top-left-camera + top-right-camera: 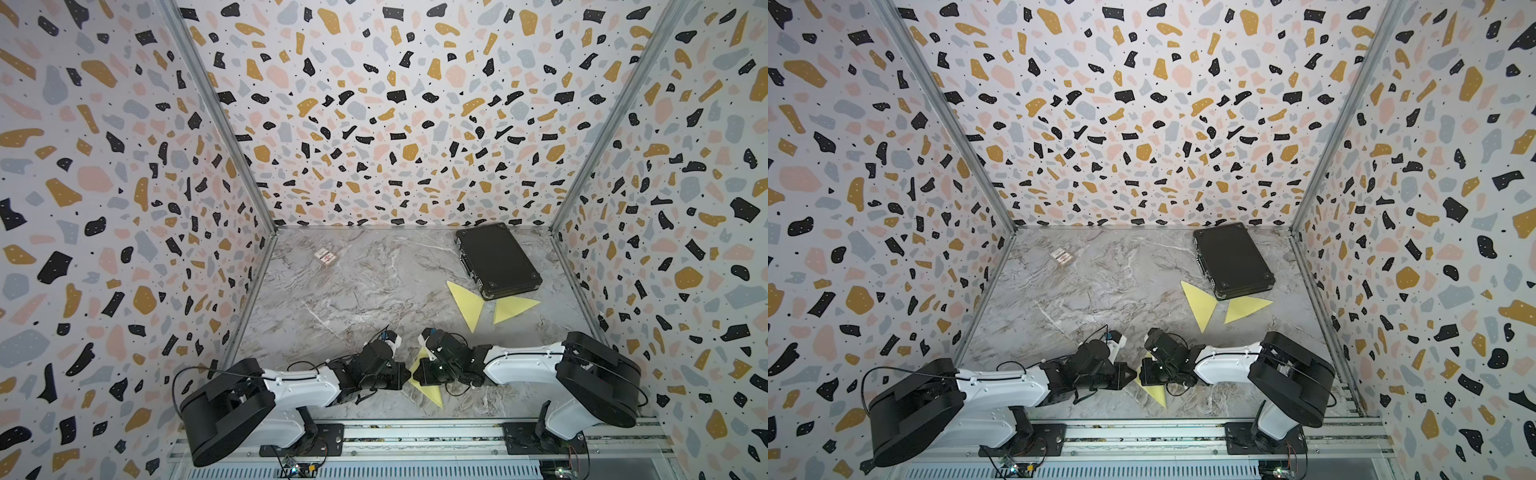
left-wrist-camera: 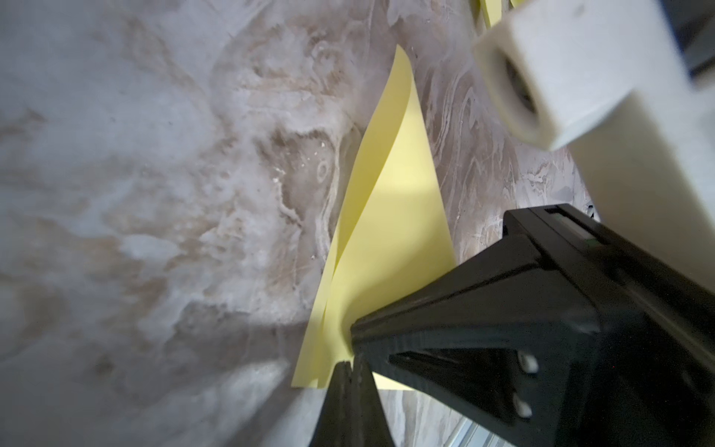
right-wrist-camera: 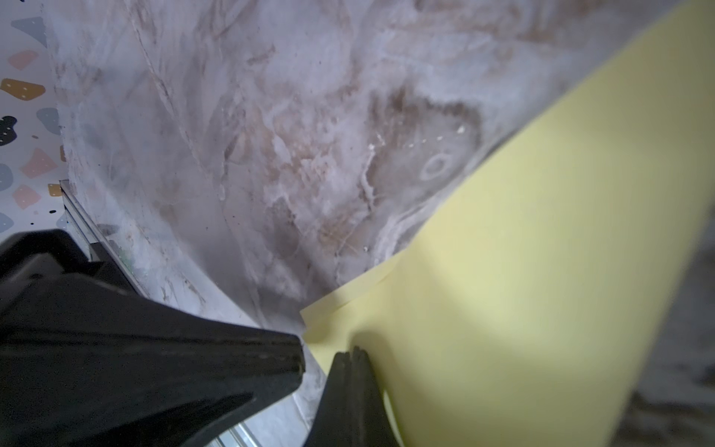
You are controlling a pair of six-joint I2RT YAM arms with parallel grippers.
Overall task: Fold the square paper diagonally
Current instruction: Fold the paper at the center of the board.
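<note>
In a top view, the pale yellow square paper sheet (image 1: 430, 395) lies well nearer the robot than the black hard-shell case (image 1: 498, 262). Two folded yellow paper triangles (image 1: 467, 305) (image 1: 513, 308) lie just beside the case and one small printed card box (image 1: 325, 256) sits far to its left, the sheet and triangles making three papers in all. The left wrist view shows the left gripper (image 2: 344, 371) with jaws closed and tips on the sheet's doubled, bulging layers. The right wrist view shows the right gripper (image 3: 353, 358) likewise closed at that corner, pinching or pressing I cannot tell, so the fold seems laid but uncreased and the next move is to flatten it.
</note>
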